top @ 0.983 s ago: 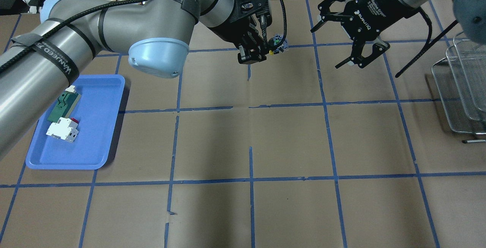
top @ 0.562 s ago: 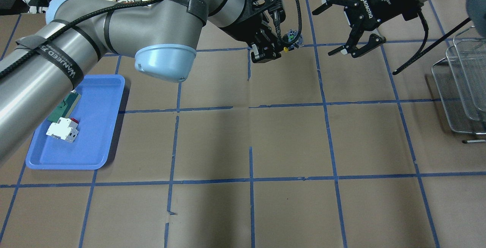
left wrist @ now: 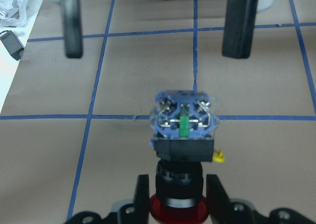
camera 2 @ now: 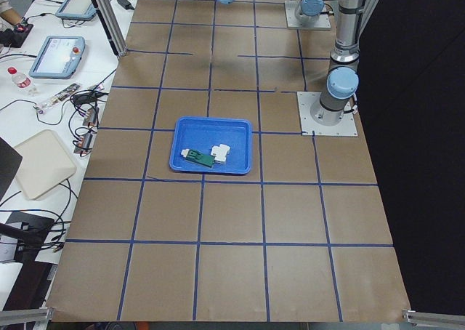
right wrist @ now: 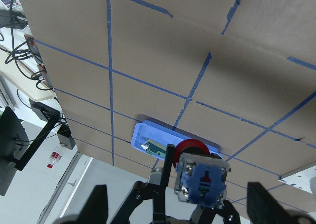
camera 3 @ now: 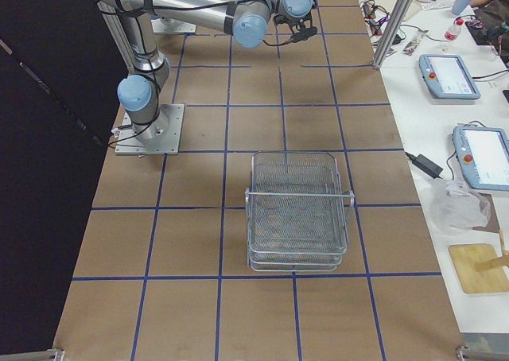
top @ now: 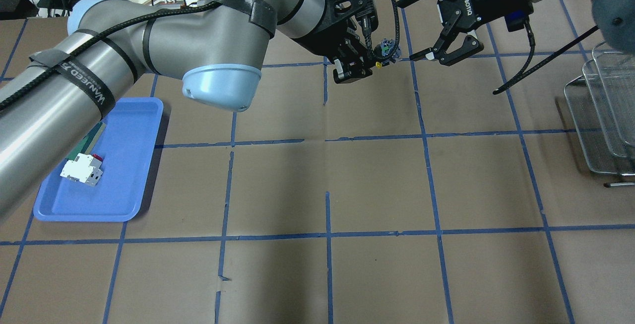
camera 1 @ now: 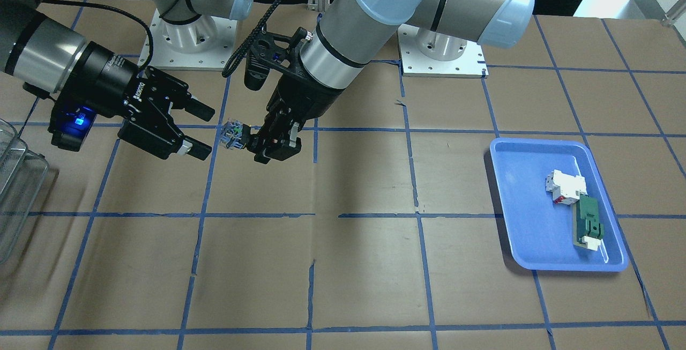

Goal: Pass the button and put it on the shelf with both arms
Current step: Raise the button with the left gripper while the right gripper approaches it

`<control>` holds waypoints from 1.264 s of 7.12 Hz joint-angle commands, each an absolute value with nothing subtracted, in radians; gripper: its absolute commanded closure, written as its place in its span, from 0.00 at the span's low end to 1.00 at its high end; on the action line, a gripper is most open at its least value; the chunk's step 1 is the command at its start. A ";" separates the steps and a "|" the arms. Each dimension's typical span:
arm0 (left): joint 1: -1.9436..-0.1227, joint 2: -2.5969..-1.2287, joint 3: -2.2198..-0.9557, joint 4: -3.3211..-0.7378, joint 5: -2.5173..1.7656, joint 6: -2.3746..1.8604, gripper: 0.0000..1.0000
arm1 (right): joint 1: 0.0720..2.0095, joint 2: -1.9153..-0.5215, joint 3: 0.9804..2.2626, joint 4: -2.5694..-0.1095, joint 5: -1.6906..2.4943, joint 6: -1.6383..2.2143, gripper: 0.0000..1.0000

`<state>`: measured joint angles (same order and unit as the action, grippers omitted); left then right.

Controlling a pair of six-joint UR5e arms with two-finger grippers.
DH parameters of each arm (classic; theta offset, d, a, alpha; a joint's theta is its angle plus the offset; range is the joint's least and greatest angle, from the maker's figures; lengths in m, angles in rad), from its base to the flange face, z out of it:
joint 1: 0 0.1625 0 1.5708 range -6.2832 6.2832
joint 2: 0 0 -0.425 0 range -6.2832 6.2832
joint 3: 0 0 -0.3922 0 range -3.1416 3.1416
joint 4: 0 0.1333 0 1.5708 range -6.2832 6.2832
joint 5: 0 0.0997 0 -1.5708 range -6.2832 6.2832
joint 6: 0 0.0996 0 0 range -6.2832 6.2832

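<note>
My left gripper (top: 368, 62) is shut on the button (top: 387, 49), held in the air over the table's far middle. Its multicoloured terminal end (camera 1: 232, 135) points at my right gripper (camera 1: 205, 131). In the left wrist view the fingers (left wrist: 142, 193) clamp the black body just above the red cap (left wrist: 177, 210). My right gripper (top: 413, 30) is open and empty, its jaws facing the button a short gap away. The right wrist view shows the button (right wrist: 202, 178) centred between its fingers (right wrist: 95, 204). The wire shelf (top: 603, 115) stands at the right edge.
A blue tray (top: 126, 175) at the left holds a white block (top: 82, 170) and a green flat part (top: 85, 139); it also shows in the front view (camera 1: 522, 216). The shelf (camera 3: 298, 210) sits on the brown taped table, its corner showing in the front view (camera 1: 16, 189).
My left gripper has carried the button to the right and farther back. My right gripper has moved left and back toward it, staying open.
</note>
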<state>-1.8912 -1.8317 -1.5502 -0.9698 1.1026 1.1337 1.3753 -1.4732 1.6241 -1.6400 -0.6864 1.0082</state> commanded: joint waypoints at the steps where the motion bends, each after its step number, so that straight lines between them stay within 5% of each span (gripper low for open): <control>1: -1.891 -1.829 -1.552 -0.971 1.101 1.108 1.00 | 1.376 -1.445 1.631 -1.641 -0.676 1.031 0.00; 9: -1.891 -1.818 -1.559 -0.971 1.098 1.103 1.00 | 1.425 -1.422 1.632 -1.649 -0.681 1.126 0.00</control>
